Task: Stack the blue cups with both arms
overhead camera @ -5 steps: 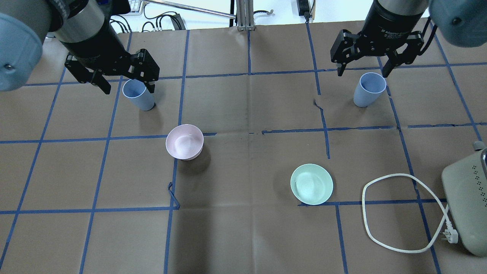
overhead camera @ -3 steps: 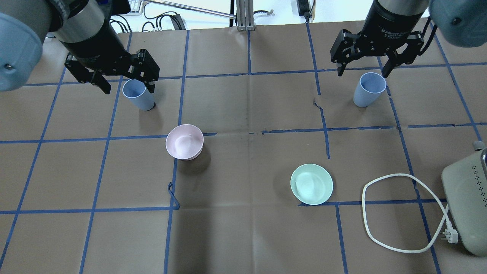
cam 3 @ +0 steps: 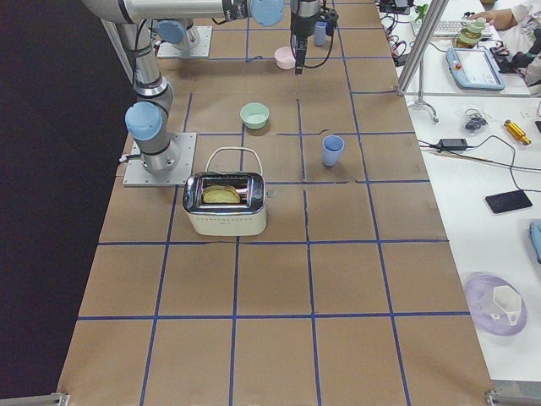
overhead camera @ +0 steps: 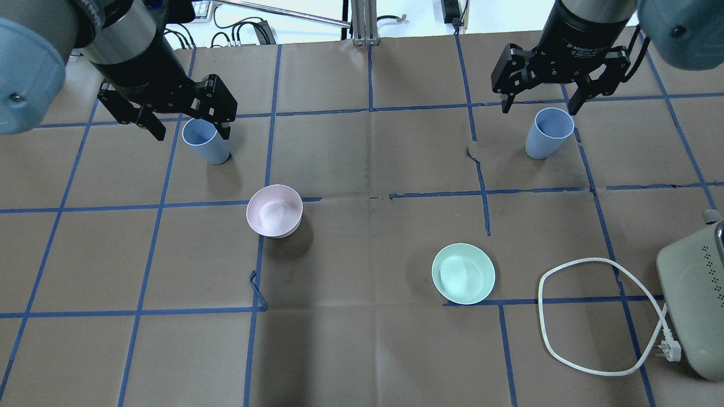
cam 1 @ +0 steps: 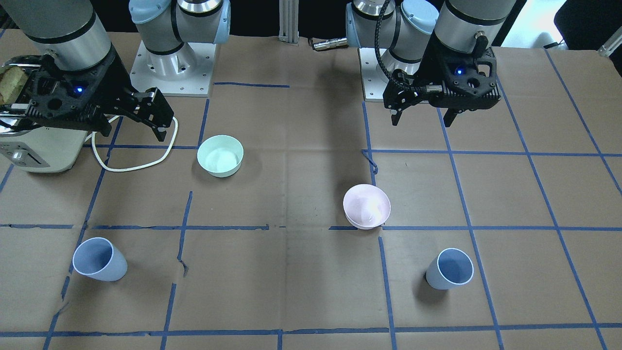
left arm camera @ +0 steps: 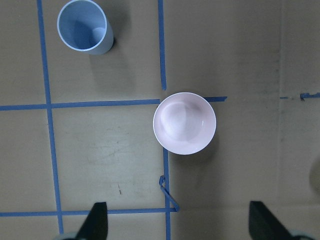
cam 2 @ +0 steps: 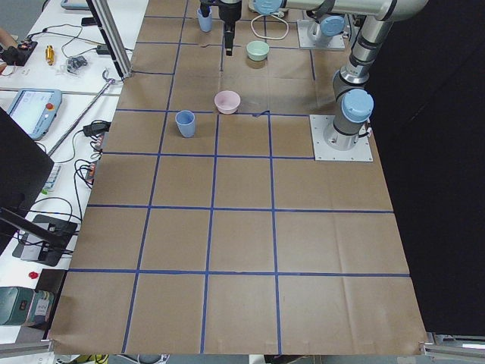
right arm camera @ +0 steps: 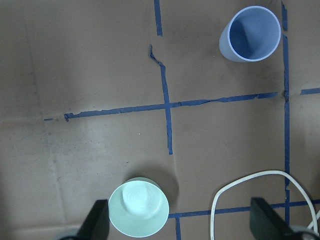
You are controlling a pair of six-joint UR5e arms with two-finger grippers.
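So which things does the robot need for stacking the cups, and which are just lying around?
For the job: left blue cup, right blue cup, left claw, right claw, both open.
Just lying about: pink bowl, mint-green bowl, toaster, white power cord.

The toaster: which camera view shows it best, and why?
Exterior right: the whole toaster shows, bread in its slots. Overhead exterior crops it at the edge; front-facing hides most behind the right gripper. Elsewhere, at most its cord.
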